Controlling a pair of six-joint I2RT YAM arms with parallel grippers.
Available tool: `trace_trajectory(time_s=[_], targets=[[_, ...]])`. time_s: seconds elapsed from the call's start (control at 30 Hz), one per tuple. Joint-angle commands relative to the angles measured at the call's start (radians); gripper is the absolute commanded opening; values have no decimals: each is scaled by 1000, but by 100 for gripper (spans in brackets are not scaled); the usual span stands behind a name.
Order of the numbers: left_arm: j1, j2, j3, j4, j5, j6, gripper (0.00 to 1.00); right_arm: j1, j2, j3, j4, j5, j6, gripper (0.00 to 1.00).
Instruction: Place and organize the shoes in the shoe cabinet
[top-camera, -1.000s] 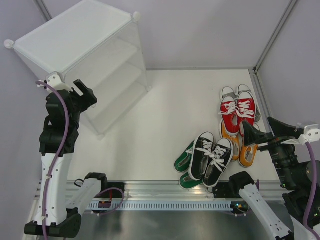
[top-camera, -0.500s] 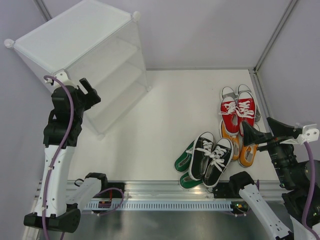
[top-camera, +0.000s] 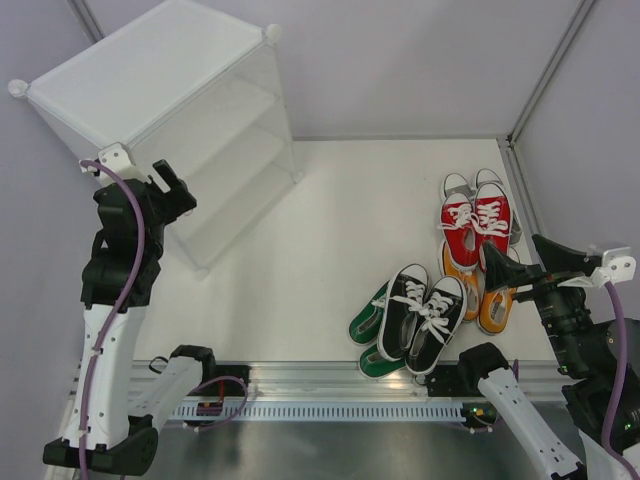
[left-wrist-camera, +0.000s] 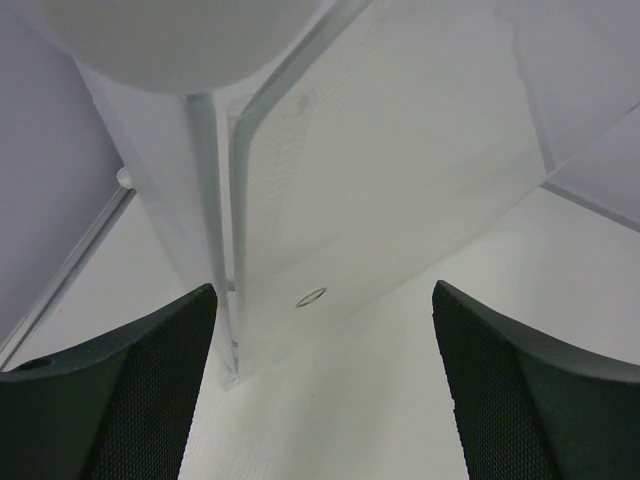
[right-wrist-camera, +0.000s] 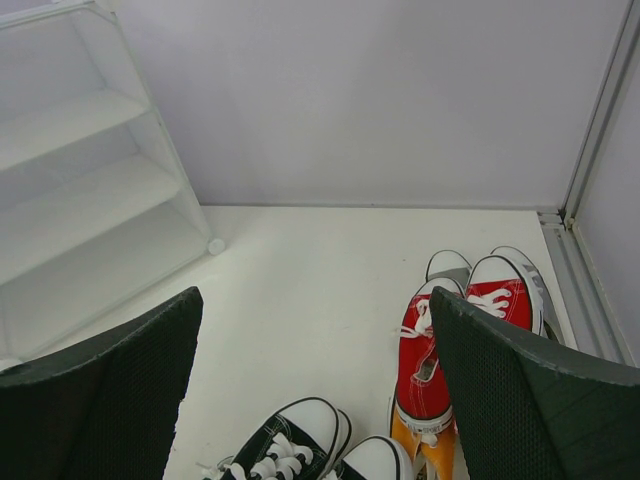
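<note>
The white translucent shoe cabinet (top-camera: 150, 70) stands at the back left with its shelves facing the table. My left gripper (top-camera: 170, 188) hangs open at its near corner. In the left wrist view the cabinet's clear door panel (left-wrist-camera: 380, 180) lies just beyond the open, empty left gripper (left-wrist-camera: 325, 400). The shoes sit at the right: a red pair (top-camera: 477, 225) on a grey pair (top-camera: 470, 183), an orange pair (top-camera: 492, 305), and a black pair (top-camera: 425, 315) on a green pair (top-camera: 368, 330). My right gripper (top-camera: 520, 268) is open and empty above the orange pair. Its wrist view shows the red pair (right-wrist-camera: 430, 350) and black pair (right-wrist-camera: 285, 440).
A metal rail (top-camera: 300, 385) runs along the table's near edge. Grey walls and a frame post (top-camera: 545, 80) close in the back and right. Bare white table (top-camera: 340, 230) lies between the cabinet and the shoes.
The left wrist rose a little toward the cabinet's corner, then dropped back near where it was. The right arm and the shoes have hardly moved.
</note>
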Motion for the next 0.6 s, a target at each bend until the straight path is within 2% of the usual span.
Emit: trace_trajectory(time_s=[0.0, 0.57], targets=[[-5, 5, -2, 18, -32, 42, 91, 6, -15, -4, 24, 15, -6, 98], [-49, 47, 7, 27, -16, 31, 92, 7, -22, -18, 28, 17, -8, 98]])
